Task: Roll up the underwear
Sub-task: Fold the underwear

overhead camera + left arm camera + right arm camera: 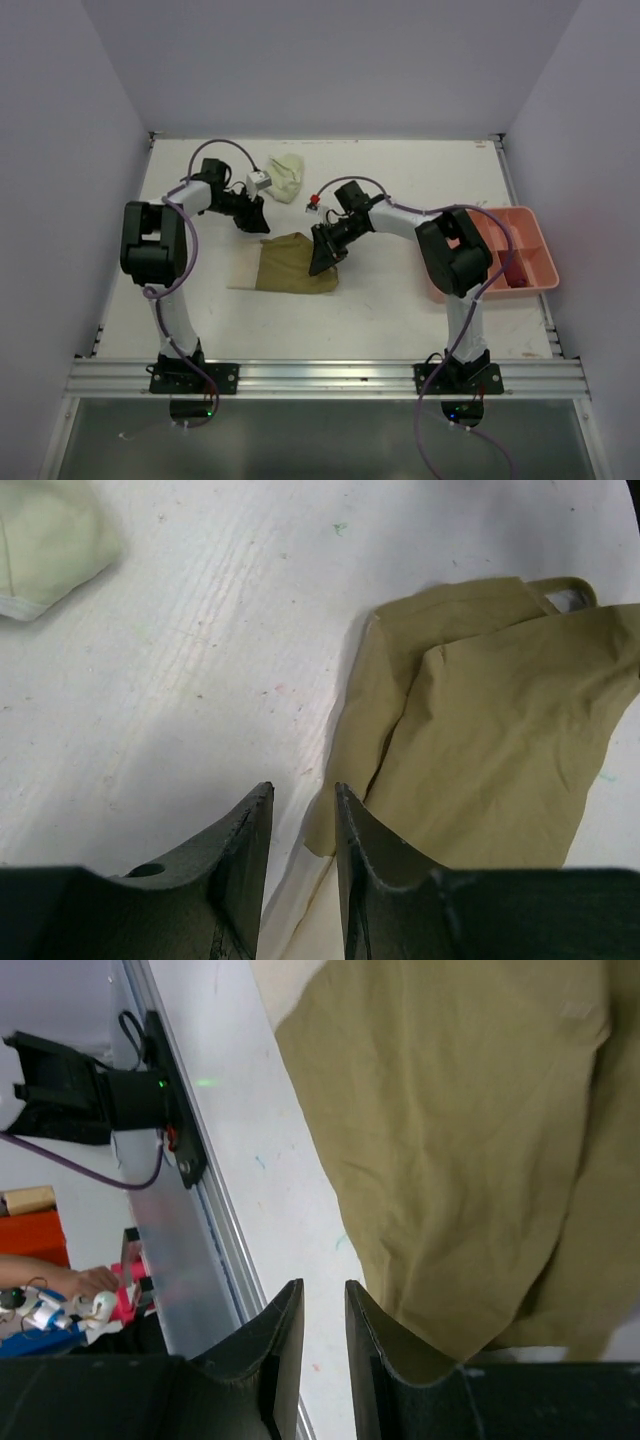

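Underwear on a white table (400, 190). The olive piece (292, 265) lies at centre, its layers overlapping, with a cream band at its left edge. The left gripper (252, 215) sits just off its far left corner; the right gripper (325, 262) sits over its right edge.

Left wrist view: the left gripper (303, 788) has its jaws slightly parted with bare table between them. It grasps nothing, and the olive piece (490, 740) lies just beside one finger. A pale piece (45, 540) lies well apart.

Right wrist view: the right gripper (322, 1285) is likewise slightly parted and empty, the olive piece (450, 1140) at one finger's edge.

Only the top view shows the tray (540, 240) at right, with a red piece (516, 272) inside.
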{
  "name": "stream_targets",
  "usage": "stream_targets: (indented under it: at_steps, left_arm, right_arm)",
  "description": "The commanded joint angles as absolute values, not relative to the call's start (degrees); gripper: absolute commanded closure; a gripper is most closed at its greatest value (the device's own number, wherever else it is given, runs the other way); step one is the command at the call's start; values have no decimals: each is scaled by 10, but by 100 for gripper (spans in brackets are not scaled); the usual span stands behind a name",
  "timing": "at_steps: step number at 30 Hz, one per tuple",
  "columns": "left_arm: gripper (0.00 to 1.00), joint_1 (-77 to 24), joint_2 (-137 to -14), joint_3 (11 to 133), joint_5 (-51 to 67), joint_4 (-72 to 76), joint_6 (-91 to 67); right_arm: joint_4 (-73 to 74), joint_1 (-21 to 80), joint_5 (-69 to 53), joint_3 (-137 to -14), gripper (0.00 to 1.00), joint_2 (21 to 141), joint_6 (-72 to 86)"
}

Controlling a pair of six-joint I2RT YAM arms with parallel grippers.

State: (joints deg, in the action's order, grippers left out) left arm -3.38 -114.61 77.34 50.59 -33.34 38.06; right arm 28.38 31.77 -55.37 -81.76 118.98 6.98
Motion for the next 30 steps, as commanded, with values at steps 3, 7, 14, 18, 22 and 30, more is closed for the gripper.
stream_targets:
  at_steps: [3, 7, 14, 18, 22, 30]
  left_arm:
    - [66, -32, -1153, 768, 476, -263, 330]
    - [67, -32, -1173, 776, 450, -291, 344]
    - [77, -20, -1150, 732, 430, -390, 442]
    - [81, -7, -1123, 688, 430, -445, 489]
    - [81, -13, -1065, 622, 463, -554, 616]
    - [70, -5, -944, 582, 532, -515, 605]
  right_arm:
    - [270, 341, -534, -755, 74, 1169, 75]
    - [339, 338, -474, -775, 75, 1207, 5]
    - [426, 295, -413, -872, 76, 1244, -89]
    - [548, 279, -356, -988, 75, 1287, -201]
    - [591, 266, -277, -1156, 73, 1369, -266]
    - [480, 276, -441, -1135, 67, 1255, -114]
